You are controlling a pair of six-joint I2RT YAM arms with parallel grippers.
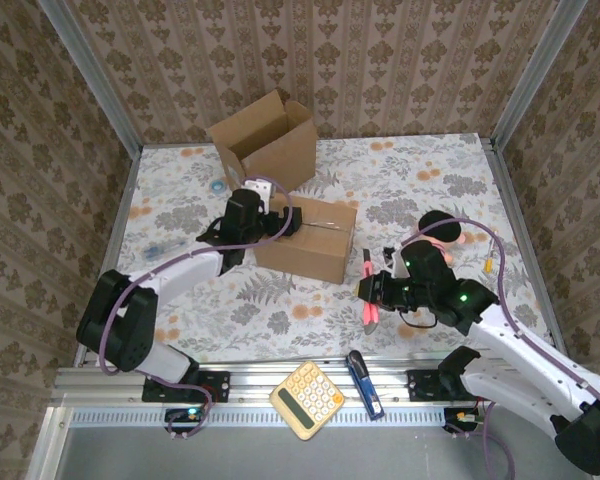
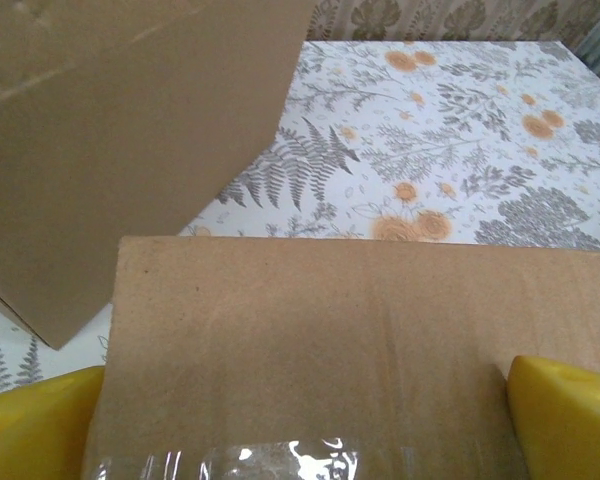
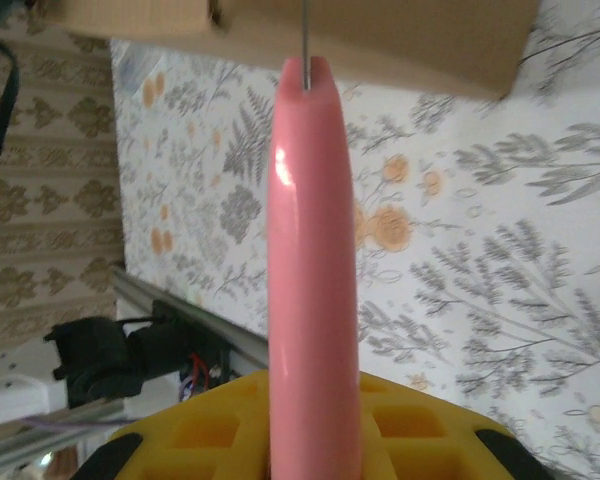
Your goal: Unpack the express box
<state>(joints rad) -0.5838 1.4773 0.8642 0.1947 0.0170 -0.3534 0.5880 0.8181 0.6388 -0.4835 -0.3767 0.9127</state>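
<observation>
The sealed brown express box (image 1: 310, 240) lies mid-table, clear tape (image 2: 230, 462) across its top. My left gripper (image 1: 272, 222) is open around its left end, with a yellow finger (image 2: 40, 425) at one side of the box (image 2: 320, 340) and the second finger (image 2: 570, 415) at the other. My right gripper (image 1: 378, 290) is shut on a pink utility knife (image 1: 367, 285) just right of the box. In the right wrist view the knife (image 3: 313, 270) points away from the gripper (image 3: 315, 420), and its thin blade (image 3: 306, 40) reaches the box's lower edge.
An open, empty-looking cardboard box (image 1: 265, 140) stands behind the express box, close to my left gripper. A yellow calculator (image 1: 307, 399) and a blue tool (image 1: 364, 383) lie on the front rail. Pink and yellow small items (image 1: 450, 232) sit at the right.
</observation>
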